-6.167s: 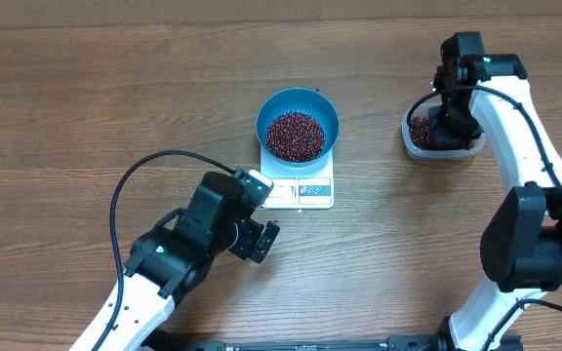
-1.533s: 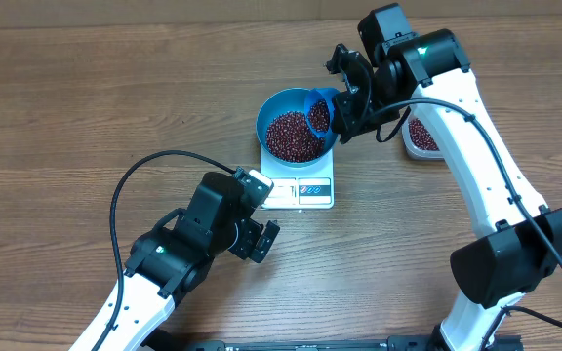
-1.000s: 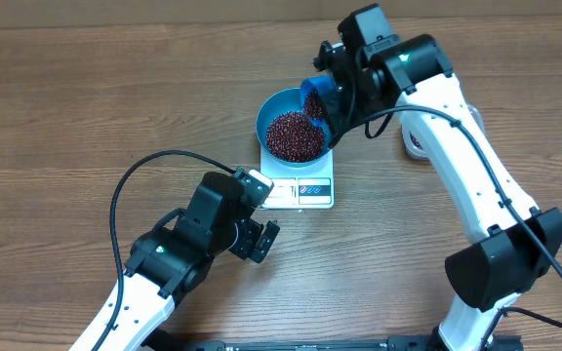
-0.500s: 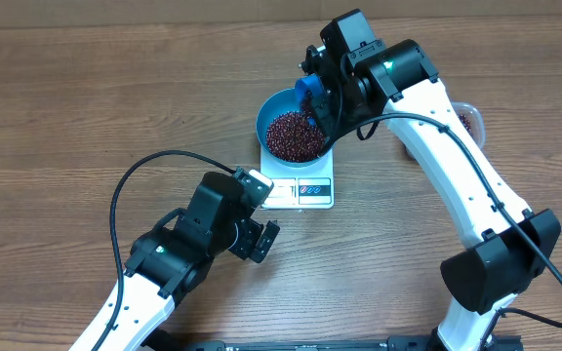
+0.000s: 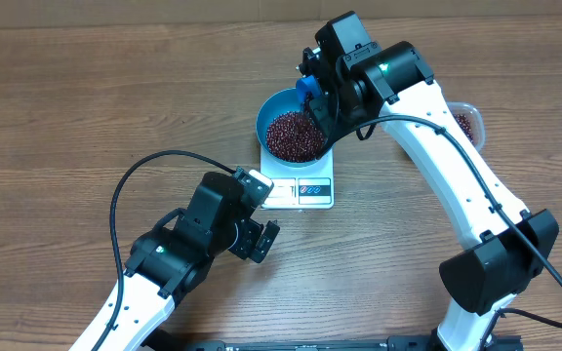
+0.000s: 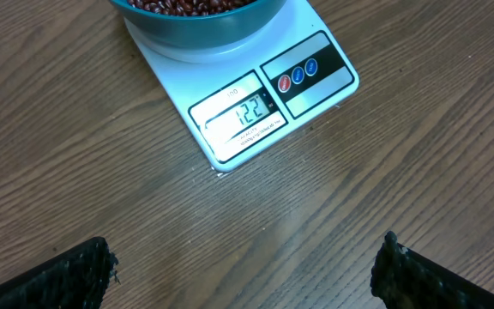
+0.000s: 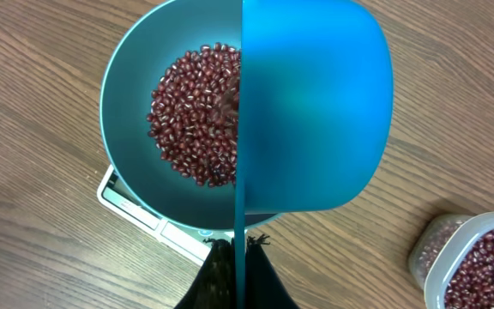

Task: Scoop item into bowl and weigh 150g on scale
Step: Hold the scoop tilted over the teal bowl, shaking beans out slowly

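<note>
The blue bowl (image 5: 269, 105) stands on the white scale (image 5: 301, 192) and holds a heap of dark red beans (image 5: 294, 136). My right gripper (image 5: 322, 99) is shut on the thin handle of a small blue scoop (image 5: 307, 86), tipped on its side over the bowl's right rim. In the right wrist view the scoop (image 7: 311, 112) covers the right half of the bowl (image 7: 123, 86), and a few beans (image 7: 227, 101) drop at its edge. My left gripper (image 5: 260, 239) hangs open in front of the scale (image 6: 256, 112), whose display reads 122.
A clear plastic tub (image 5: 466, 122) with more beans sits at the right, behind my right arm, and shows as the tub (image 7: 478, 257) in the right wrist view. A black cable (image 5: 154, 166) loops over the table left of the scale.
My right arm has carried the scoop a little further left and up over the bowl and tipped it more. The tub is still partly in sight. The left arm has not moved.
</note>
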Controlling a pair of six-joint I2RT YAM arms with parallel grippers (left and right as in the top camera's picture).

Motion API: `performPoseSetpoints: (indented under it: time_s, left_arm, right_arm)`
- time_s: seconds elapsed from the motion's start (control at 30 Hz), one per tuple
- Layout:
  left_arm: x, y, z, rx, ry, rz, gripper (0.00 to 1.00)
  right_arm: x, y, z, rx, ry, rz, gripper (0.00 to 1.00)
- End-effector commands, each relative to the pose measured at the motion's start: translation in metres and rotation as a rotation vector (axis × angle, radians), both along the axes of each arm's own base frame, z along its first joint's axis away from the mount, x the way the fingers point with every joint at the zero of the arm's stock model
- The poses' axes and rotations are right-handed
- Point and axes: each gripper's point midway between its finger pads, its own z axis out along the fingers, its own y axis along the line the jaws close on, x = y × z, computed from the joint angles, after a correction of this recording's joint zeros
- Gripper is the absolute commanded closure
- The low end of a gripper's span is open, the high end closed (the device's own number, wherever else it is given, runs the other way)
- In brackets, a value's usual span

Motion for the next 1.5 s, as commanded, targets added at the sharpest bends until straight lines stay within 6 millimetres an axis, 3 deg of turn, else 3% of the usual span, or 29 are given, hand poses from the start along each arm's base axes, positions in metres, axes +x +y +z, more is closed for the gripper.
performPoseSetpoints:
  time_s: [0.0,1.47]
  left_arm:
    - [-0.0001,-0.0001,-0.0027,0.015,0.000,-0.010,0.00]
    - [-0.0002,-0.0001,-0.0028,0.015,0.001,-0.010,0.00]
  right_arm:
    - [0.0022,0.0007,0.0288,0.024,-0.079,0.007,0.96]
    - [0.0065,0.0032,0.0316,-0.065,-0.151,0.085,0.96]
